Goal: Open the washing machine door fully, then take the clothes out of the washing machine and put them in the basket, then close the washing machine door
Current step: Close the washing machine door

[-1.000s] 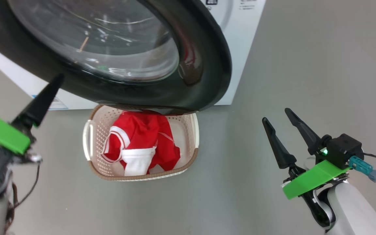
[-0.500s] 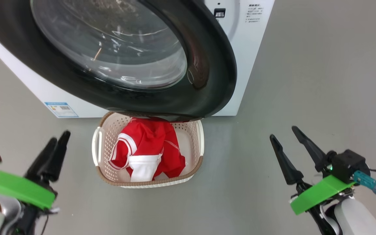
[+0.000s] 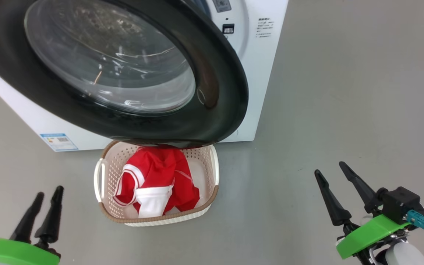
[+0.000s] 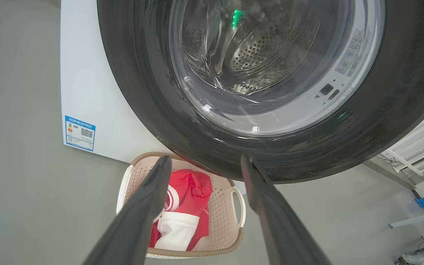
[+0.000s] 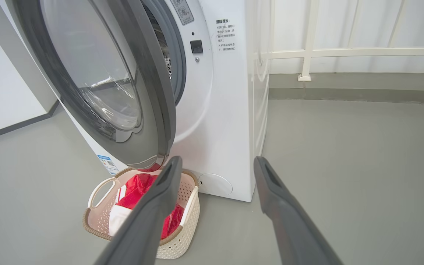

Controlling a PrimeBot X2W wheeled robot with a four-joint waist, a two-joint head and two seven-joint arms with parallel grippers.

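1. Fingers: the left fingers (image 3: 52, 215) stand apart and hold nothing. They are low at the left of the head view, above the grey floor (image 3: 307, 110), with the tips pointing up that view.
2. The right fingers (image 3: 330, 204) are also spread wide and empty. They are low at the right of the head view, well apart from the basket (image 3: 113, 167) and touching nothing.
3. In the left wrist view, the basket and the lower rim of the washing machine door (image 3: 215, 92) show between and beyond the two left fingers.
4. The basket stands on the floor just before the washing machine (image 3: 260, 73), partly under the lowest part of the door rim.
5. The clothes (image 3: 160, 173) lie inside the basket, a red heap with white trim and a white panel on top.
6. The washing machine door is not shut. In the right wrist view it stands swung out from the white front, and the grey gasket (image 5: 177, 66) shows behind it.
7. Through the clear glass (image 3: 116, 73) of the door, the left wrist view shows the perforated steel drum (image 4: 248, 55).
8. A small blue label (image 3: 58, 141) sits low on the white front, to the left of the basket.
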